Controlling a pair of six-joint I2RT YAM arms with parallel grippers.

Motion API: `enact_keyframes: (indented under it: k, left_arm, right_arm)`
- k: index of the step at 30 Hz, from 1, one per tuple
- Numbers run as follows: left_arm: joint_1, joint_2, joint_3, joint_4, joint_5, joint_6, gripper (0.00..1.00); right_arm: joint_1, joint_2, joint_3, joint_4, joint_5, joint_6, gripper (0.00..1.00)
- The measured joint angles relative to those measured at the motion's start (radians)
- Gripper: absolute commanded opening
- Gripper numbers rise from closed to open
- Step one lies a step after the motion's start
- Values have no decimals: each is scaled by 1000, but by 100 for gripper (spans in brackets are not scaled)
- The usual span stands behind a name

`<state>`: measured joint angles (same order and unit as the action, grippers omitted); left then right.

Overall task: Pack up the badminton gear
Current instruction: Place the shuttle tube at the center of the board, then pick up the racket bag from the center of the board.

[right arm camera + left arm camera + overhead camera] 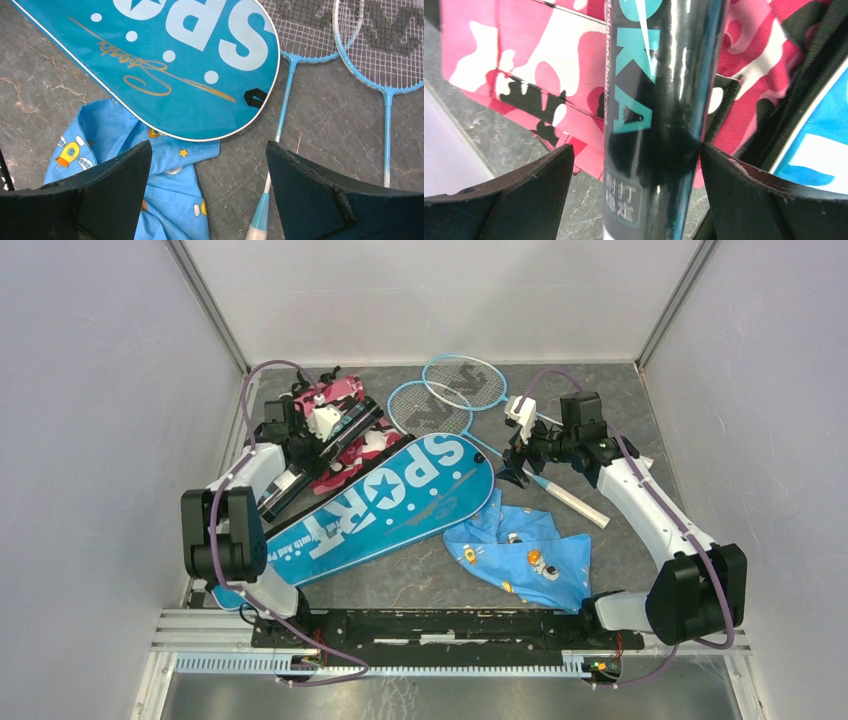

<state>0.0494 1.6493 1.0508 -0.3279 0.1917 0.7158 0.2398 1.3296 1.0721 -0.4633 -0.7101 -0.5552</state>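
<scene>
Left end effector: spread astride tube | right end effector: spread, cover at 11 o'clock, racquets at 1 o'clock

Spotted a pink camouflage fabric bag lying crumpled at the far left of the grey marbled tabletop, all white, red and black blotches, with stitched seams. Also got a light-blue cartoon-print cloth bunched up near the front, right of centre, well apart from the bag. Covered in little yellow rockets, astronauts and stars. Boxed in by plain white wall panels on three sides, with aluminium posts at the far corners. Can't miss the silver slotted rail along the near edge.
</scene>
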Motion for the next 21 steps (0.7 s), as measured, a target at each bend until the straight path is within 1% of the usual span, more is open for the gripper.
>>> enact_keyframes:
  k: [3, 6, 10, 15, 18, 21]
  left_arm:
    - [1, -85, -16, -6, 17, -8, 100]
    - [2, -165, -17, -18, 74, -10, 99]
    - [2, -228, -16, -69, 216, -21, 90]
    - [-7, -204, -17, -154, 426, -22, 78]
    - [-29, -161, -17, -167, 503, -23, 74]
    - [-73, -95, -17, -162, 526, -32, 72]
  right_arm:
    - [0, 0, -15, 4, 23, -3, 90]
    - [0, 0, -27, 15, 31, -3, 90]
    - [0, 0, -51, 35, 31, -2, 90]
    - [0, 0, -71, 42, 31, -1, 90]
    - [0, 0, -77, 45, 31, -2, 90]
    - [0, 0, -84, 45, 30, -2, 90]
